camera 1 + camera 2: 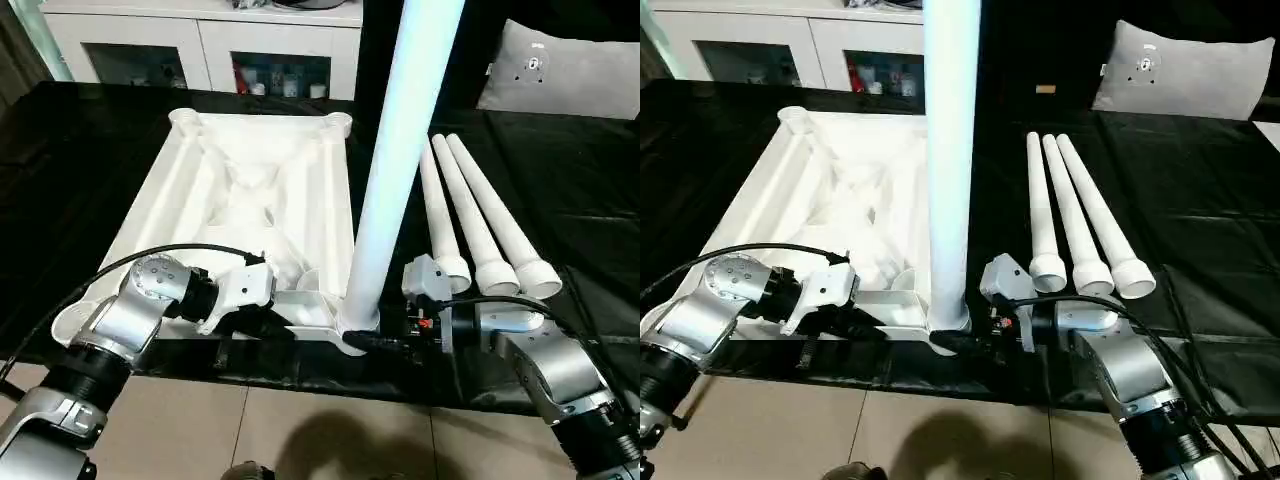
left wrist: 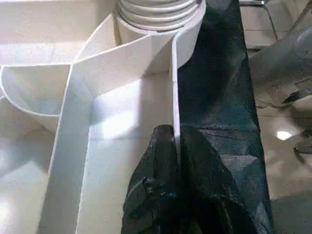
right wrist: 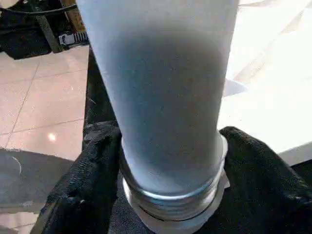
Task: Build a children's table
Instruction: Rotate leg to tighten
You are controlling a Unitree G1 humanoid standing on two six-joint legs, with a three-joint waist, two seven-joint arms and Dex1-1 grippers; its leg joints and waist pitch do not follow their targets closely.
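The white table top (image 1: 190, 180) lies upside down on a black-covered surface, ribs and corner sockets facing up. One white leg (image 1: 395, 150) stands upright in the near right corner socket (image 2: 161, 19). My right gripper (image 3: 170, 170) reaches in from the right at the base of this leg, and its black fingers (image 3: 87, 195) press against the threaded collar on both sides. My left gripper (image 2: 176, 141) is shut on the thin near rim wall of the table top, a little to the left of that socket. Three more legs (image 1: 480, 220) lie side by side to the right of the top.
A grey-white cushion (image 1: 570, 70) rests at the far right. A white cabinet (image 1: 200, 45) with glass doors stands behind the work surface. The black cover's front edge (image 1: 300, 375) drops to a tiled floor (image 1: 330, 430) just below my forearms.
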